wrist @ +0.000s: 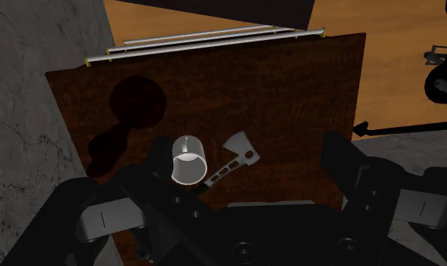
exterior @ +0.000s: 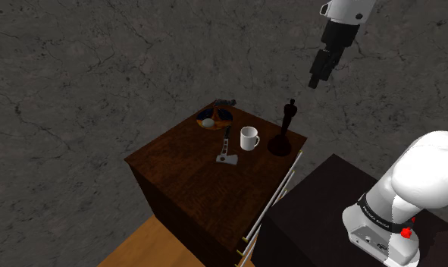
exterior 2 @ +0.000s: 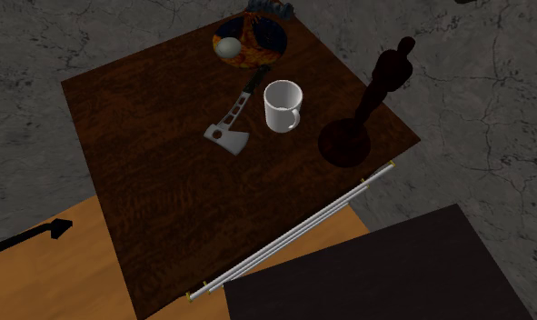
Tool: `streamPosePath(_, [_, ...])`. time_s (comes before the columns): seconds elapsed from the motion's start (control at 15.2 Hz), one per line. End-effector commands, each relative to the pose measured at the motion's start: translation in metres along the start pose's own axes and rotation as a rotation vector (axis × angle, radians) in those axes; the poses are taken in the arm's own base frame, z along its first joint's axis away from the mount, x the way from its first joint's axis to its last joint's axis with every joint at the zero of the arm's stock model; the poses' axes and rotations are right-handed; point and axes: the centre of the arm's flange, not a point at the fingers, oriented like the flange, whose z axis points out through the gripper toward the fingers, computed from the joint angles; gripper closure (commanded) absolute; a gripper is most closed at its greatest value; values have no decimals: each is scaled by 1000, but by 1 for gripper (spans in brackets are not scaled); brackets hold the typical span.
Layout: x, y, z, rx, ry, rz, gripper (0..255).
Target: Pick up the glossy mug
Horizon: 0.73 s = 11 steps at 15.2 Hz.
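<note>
A white mug point(exterior: 249, 138) point(exterior 2: 283, 105) point(wrist: 189, 160) stands upright on the dark wooden cabinet top point(exterior: 192, 182) point(exterior 2: 148, 173) point(wrist: 290, 98), its handle turned toward the cabinet's railed edge. My black gripper point(exterior: 315, 80) hangs high in the air, above the cabinet, well clear of the mug. In the wrist view the gripper point(wrist: 252, 162) is open with its fingers wide apart and nothing between them. The mug appears far below, close to one finger point(wrist: 157, 162).
A small hatchet point(exterior: 225, 148) point(exterior 2: 232, 123) point(wrist: 233, 155) lies beside the mug. A patterned bowl point(exterior: 213, 118) point(exterior 2: 250, 41) holding a pale ball sits at the far corner. A dark statuette point(exterior: 286, 129) point(exterior 2: 375, 91) stands on a round base near the metal rails point(exterior 2: 293, 232). The black stand point(exterior: 313, 220) adjoins the cabinet.
</note>
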Motion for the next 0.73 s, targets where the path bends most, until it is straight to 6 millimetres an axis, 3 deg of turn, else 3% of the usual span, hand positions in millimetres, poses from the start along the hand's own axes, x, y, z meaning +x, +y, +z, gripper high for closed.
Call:
streamPosePath(0.0, [0, 0, 0, 0, 0, 0, 0])
streamPosePath(0.66, [69, 32, 107, -8, 2, 10, 0])
